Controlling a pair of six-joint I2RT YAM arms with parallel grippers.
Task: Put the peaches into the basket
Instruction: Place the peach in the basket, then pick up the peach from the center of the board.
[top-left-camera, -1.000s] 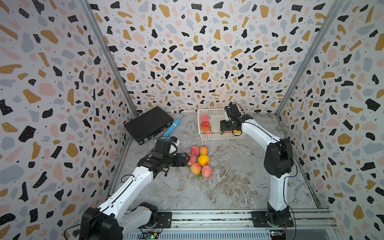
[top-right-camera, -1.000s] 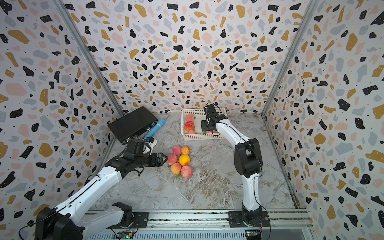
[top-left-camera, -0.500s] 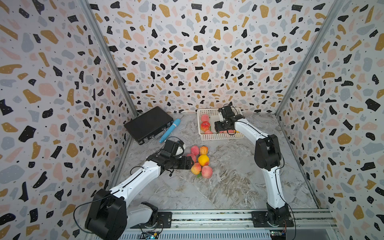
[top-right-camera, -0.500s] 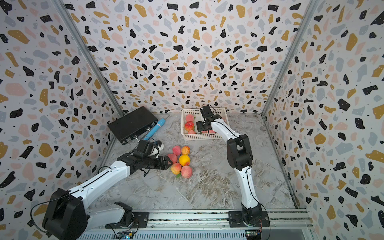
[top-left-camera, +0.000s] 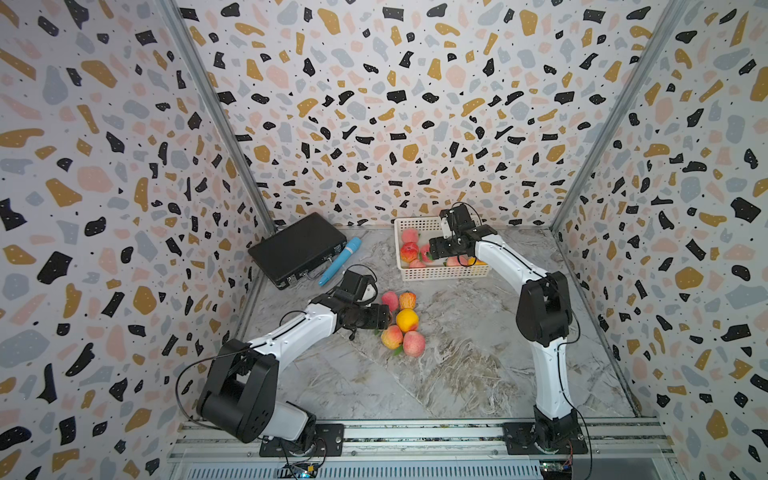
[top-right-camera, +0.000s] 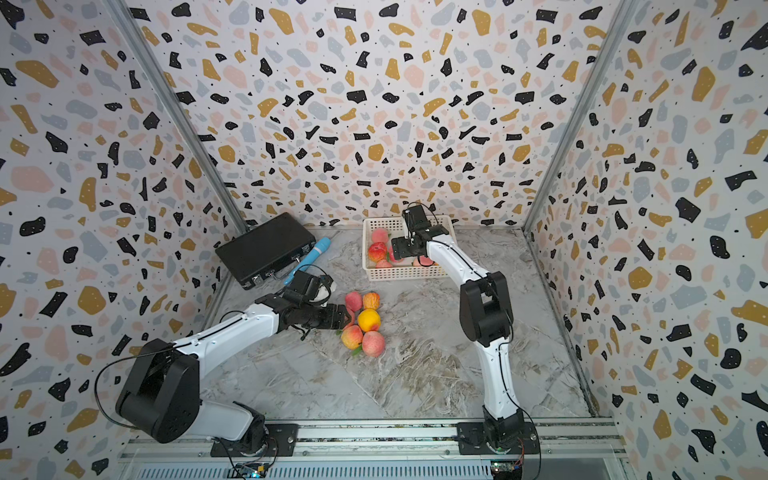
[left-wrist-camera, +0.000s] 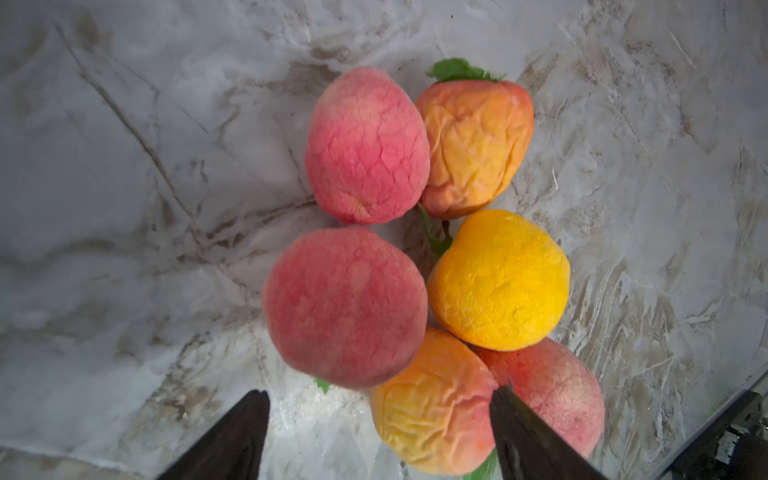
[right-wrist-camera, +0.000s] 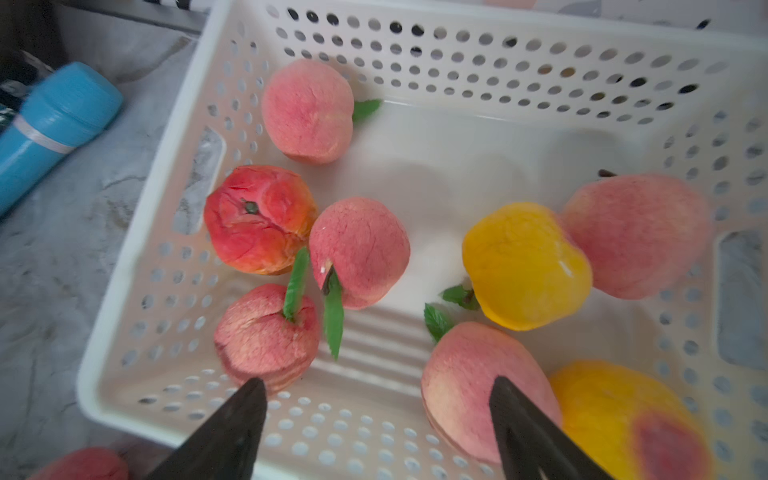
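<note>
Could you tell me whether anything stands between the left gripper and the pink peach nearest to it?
Nothing visible does. The left gripper stands open just short of that pink peach, only bare table between; a wrinkled orange peach crowds it on one side.

Pink and yellow peaches (top-left-camera: 407, 320), white basket (top-left-camera: 440, 272), grey-veined marble table (top-left-camera: 457, 374).

Left arm (top-left-camera: 297, 332) and right arm (top-left-camera: 505, 259), white link shells, bulky black joint housings, thin black looping cables, black base plates, dark tapered fingers (left-wrist-camera: 224, 442)
</note>
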